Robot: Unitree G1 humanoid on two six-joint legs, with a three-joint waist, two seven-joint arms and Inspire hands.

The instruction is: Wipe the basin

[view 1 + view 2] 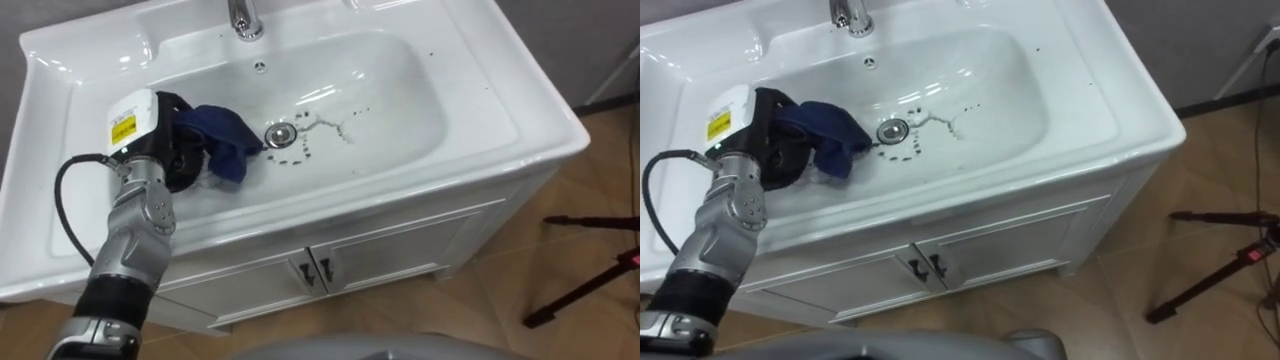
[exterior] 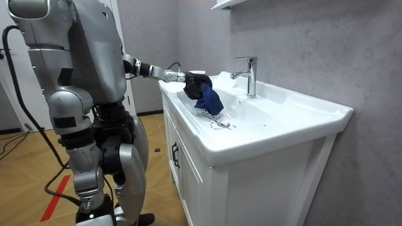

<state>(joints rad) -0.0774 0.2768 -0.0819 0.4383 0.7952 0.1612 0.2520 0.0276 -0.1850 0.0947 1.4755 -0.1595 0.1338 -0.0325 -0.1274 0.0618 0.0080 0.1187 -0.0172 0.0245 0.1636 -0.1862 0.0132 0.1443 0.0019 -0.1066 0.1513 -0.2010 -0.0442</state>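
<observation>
A white ceramic basin (image 1: pixel 400 120) sits in a white vanity, with a chrome drain (image 1: pixel 281 135) at its middle and dark specks and a wet smear (image 1: pixel 335 125) just right of the drain. My left hand (image 1: pixel 170 150) reaches into the bowl's left side, shut on a dark blue cloth (image 1: pixel 226 140) that hangs down toward the drain. In the room view the left hand (image 2: pixel 193 81) holds the blue cloth (image 2: pixel 208 99) above the basin (image 2: pixel 295 122). The right eye view shows the same cloth (image 1: pixel 828 135) beside the drain (image 1: pixel 893 129).
A chrome tap (image 1: pixel 243 18) stands at the basin's back rim, also the tap (image 2: pixel 249 74) in the room view. Cabinet doors with dark handles (image 1: pixel 314 270) are below. Black tripod legs (image 1: pixel 590 285) lie on the wooden floor at right. I stand at the vanity's left front.
</observation>
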